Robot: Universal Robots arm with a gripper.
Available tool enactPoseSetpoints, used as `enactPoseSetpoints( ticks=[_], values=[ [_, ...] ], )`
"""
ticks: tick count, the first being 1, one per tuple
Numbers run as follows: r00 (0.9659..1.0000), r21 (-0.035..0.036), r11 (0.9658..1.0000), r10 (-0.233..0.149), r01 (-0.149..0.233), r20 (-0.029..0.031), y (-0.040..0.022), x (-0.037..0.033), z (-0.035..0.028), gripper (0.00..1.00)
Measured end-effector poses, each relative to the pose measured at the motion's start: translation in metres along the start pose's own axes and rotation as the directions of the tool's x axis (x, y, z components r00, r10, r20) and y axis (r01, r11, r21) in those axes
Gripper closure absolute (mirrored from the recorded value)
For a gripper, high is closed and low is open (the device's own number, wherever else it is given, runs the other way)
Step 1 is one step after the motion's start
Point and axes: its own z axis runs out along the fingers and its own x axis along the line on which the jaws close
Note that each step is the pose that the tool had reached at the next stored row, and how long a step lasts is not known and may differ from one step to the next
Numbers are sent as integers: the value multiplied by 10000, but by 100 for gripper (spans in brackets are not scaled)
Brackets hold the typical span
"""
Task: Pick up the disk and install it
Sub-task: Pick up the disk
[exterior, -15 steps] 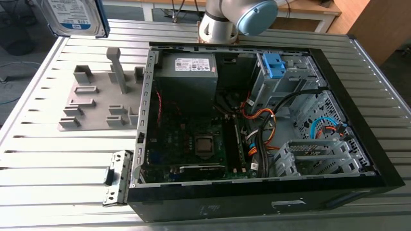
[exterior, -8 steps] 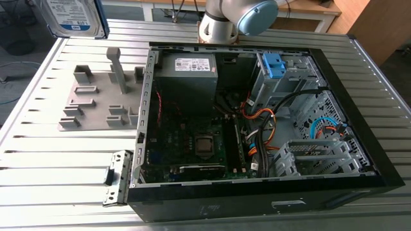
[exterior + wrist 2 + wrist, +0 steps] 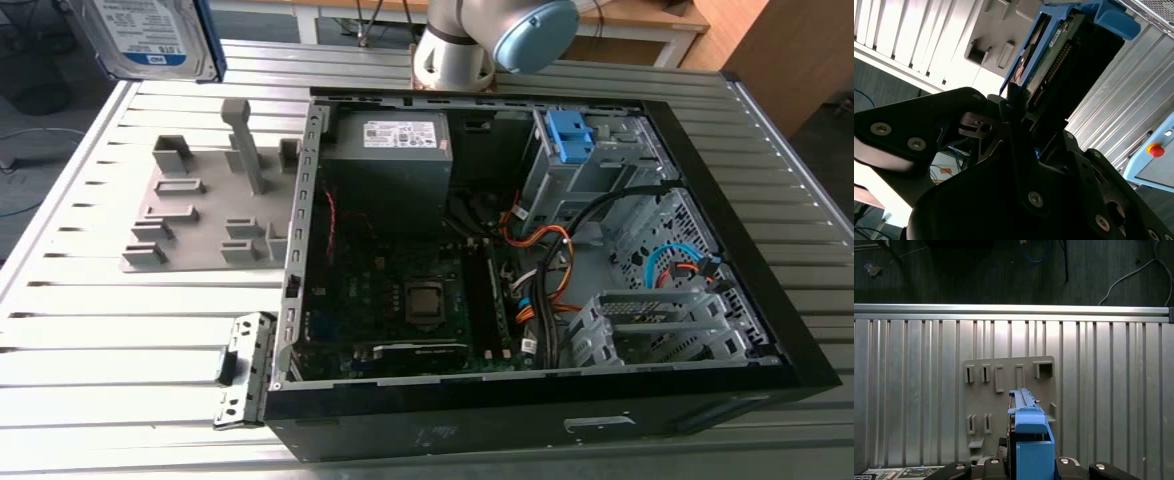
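Aloft: blue-framed, white-labelled disk (image 3: 144, 35) clamped in gripper (image 3: 1021, 107).

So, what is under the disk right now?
Below the disk lies the grey fixture plate on the slatted table; the disk hides part of the plate.

Desk (image 3: 80, 330): ribbed silver metal top; its slats run side to side across the exterior view.
Fixture plate (image 3: 187, 215): grey, flat on the desk at left centre of the frame; it carries upright posts and slotted holders and sits just beside the case's left wall.
Computer case (image 3: 534, 415): black, open side up, resting on the desk across centre and right.
Metal bracket (image 3: 238, 372): lower left, at the case's corner; whether it is attached cannot be told.
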Motion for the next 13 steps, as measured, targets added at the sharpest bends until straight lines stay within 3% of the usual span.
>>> enactPoseSetpoints(
  ticks=[13],
  values=[
    [10000, 0, 10000, 0, 0, 0, -1, 77, -2, 64]
  ],
)
